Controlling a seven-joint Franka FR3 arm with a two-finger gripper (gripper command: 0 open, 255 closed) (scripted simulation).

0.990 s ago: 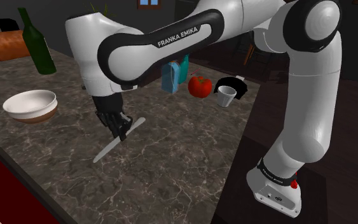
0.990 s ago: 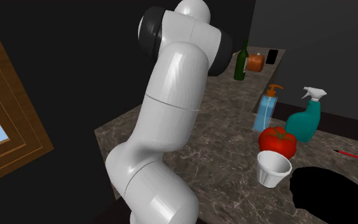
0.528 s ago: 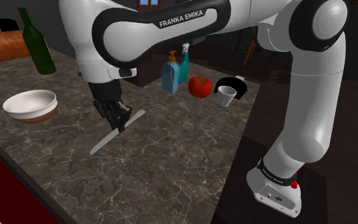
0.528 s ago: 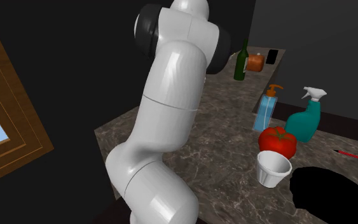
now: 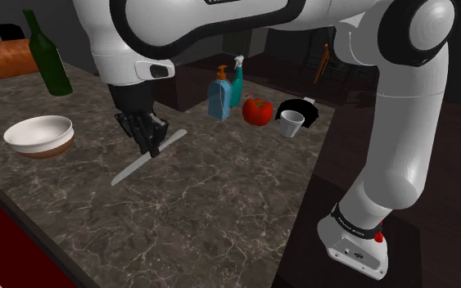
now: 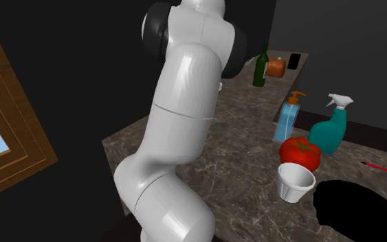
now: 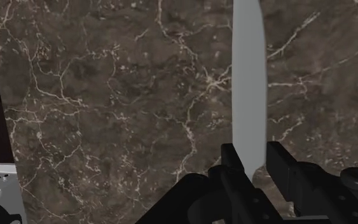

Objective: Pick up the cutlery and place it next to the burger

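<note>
Shift: up and toward the shoulder view's left since a second ago, gripper [image 5: 153, 149] and knife [image 5: 130, 170] together.
Jaws: pinching the grey knife nearer one end, long part running out ahead.
Knife: slanted over the dark marbled counter [image 5: 220, 196], well apart from the burger.
Bowl [image 5: 38, 135]: white, near the knife, on the shoulder view's left.
Cup [image 5: 291, 123], tomato [image 5: 257, 110]: side by side, farther right.
Soap dispenser [image 5: 219, 96], spray bottle [image 5: 237, 82]: just beside the tomato.
Green bottle [image 5: 47, 56]: upright, far left.
Orange pumpkin-like thing: behind the green bottle, at the counter's far corner.
</note>
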